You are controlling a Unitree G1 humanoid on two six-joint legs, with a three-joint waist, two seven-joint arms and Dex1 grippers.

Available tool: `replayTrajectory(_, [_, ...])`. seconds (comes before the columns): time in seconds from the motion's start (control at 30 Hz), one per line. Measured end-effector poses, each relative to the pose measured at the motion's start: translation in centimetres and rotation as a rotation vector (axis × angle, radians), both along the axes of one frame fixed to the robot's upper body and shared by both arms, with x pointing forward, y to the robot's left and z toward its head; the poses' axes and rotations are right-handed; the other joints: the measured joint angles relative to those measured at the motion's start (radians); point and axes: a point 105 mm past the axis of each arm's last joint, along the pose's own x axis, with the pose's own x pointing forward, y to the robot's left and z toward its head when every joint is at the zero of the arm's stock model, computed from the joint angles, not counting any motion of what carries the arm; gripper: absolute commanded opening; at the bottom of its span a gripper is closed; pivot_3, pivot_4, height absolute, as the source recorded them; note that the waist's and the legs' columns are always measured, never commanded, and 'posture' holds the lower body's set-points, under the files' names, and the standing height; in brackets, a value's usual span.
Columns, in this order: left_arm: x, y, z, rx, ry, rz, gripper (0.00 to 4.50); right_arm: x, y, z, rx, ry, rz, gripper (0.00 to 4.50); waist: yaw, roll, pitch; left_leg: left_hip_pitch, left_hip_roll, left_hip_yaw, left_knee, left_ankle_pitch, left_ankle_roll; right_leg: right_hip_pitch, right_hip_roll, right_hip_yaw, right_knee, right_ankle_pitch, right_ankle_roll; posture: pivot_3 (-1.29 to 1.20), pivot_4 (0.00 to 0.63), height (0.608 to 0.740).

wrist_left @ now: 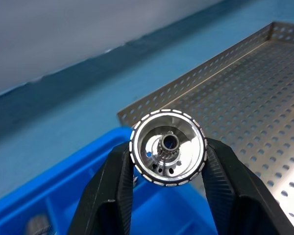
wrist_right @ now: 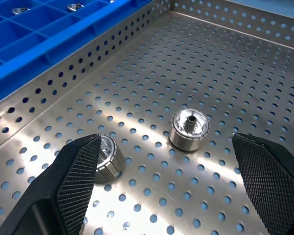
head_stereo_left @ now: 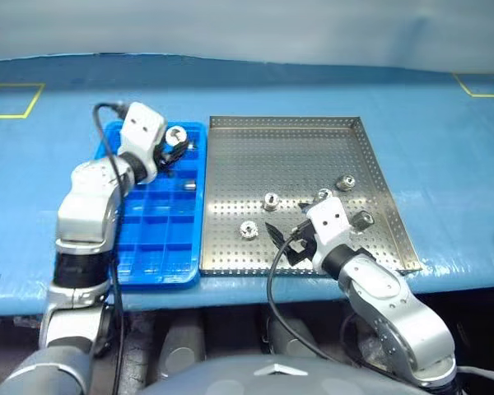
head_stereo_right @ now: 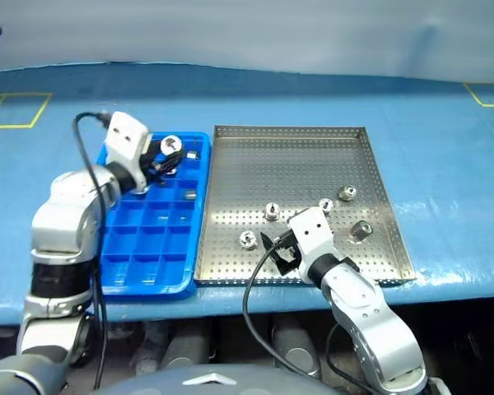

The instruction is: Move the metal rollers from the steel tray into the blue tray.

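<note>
1. While the left gripper (head_stereo_left: pixel 171 148) clamps one roller (wrist_left: pixel 168 147) above the blue tray's (head_stereo_left: pixel 160 271) far end, a steady lowering into a vacant compartment seems best before release
2. Right gripper (wrist_right: pixel 167 188): jaws apart, low over the steel tray (head_stereo_left: pixel 305 140)
3. Steel tray: five metal rollers (head_stereo_left: pixel 271 200) remaining
4. Blue tray: a few rollers in far cells, near rows bare

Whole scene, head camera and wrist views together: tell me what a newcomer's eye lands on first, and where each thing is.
The left claw grips a shiny metal roller over the far end of the bright blue tray. Beside that tray, on its right, lies the steel tray, with five more rollers scattered over its near half. The right claw hangs wide open over that tray's near edge, aimed at two of them.
</note>
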Motion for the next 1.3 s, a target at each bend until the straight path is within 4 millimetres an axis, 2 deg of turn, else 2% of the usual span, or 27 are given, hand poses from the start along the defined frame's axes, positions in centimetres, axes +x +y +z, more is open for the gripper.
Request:
replayTrajectory(0.07, [-1.3,0.9,-0.2,-0.004,0.004,0.042,1.74,0.5,1.0,0.6,0.017,-0.039,0.035,4.50,0.022,-0.001,0.000,0.000,-0.001,-0.001,0.000,0.000,0.000,0.001,-0.001,-0.001,0.000,0.000,0.000,0.13,0.150,0.740])
replayTrajectory(0.2, [-3.6,1.6,-1.0,-0.010,0.004,0.102,1.74,0.6,4.6,1.6,0.060,-0.098,0.200,4.50,0.047,-0.001,0.000,0.000,-0.002,-0.001,0.001,0.000,0.000,0.002,-0.002,-0.001,-0.001,0.000,0.000,0.16,0.150,0.740])
replayTrajectory(0.3, [-4.4,2.0,-2.0,-0.020,0.025,0.150,1.74,0.4,5.7,1.4,0.066,-0.096,0.261,4.50,0.067,-0.002,0.000,0.000,-0.002,-0.002,0.001,0.000,0.000,0.002,-0.002,-0.002,-0.001,0.000,0.000,0.17,0.150,0.740])
replayTrajectory(0.53, [-5.2,2.4,-3.1,-0.055,0.042,0.231,1.74,0.1,6.3,0.9,0.066,-0.083,0.295,4.50,0.081,-0.002,0.000,0.000,-0.001,-0.002,0.001,0.000,0.000,0.002,-0.002,-0.003,-0.001,0.000,-0.001,0.17,0.150,0.740])
replayTrajectory(0.7, [-5.2,2.5,-3.1,-0.052,0.044,0.234,1.74,-0.2,6.5,0.6,0.065,-0.072,0.305,4.50,0.079,-0.002,0.000,0.000,-0.001,-0.002,0.000,0.000,0.000,0.002,-0.002,-0.003,-0.001,-0.001,-0.002,0.14,0.150,0.740])
replayTrajectory(0.8, [-5.9,2.8,-4.0,-0.026,0.109,0.212,1.74,-0.3,6.4,0.4,0.063,-0.063,0.298,4.50,0.074,-0.002,0.000,0.000,-0.001,-0.002,-0.001,0.000,0.000,0.001,-0.002,-0.003,-0.001,-0.001,-0.003,0.13,0.150,0.740])
replayTrajectory(0.9, [-7.4,3.0,-5.3,0.003,0.203,0.169,1.74,-0.4,6.1,0.0,0.059,-0.048,0.287,4.50,0.068,-0.002,0.001,0.000,0.000,-0.002,-0.002,0.000,-0.001,0.000,-0.002,-0.004,-0.001,-0.002,-0.004,0.13,0.150,0.740])
replayTrajectory(1.0, [-8.4,3.0,-5.7,0.014,0.254,0.139,1.74,-0.4,6.0,-0.2,0.058,-0.043,0.282,4.50,0.067,-0.002,0.001,0.000,0.000,-0.002,-0.002,0.000,-0.001,0.000,-0.002,-0.005,-0.001,-0.003,-0.007,0.13,0.150,0.740])
replayTrajectory(1.3, [-8.8,3.6,-6.1,0.026,0.299,0.170,1.74,-0.5,6.1,-0.1,0.064,-0.044,0.282,4.50,0.069,-0.002,0.001,0.000,0.000,-0.003,-0.002,0.000,-0.001,0.001,-0.002,-0.006,-0.001,-0.005,-0.010,0.14,0.150,0.740])
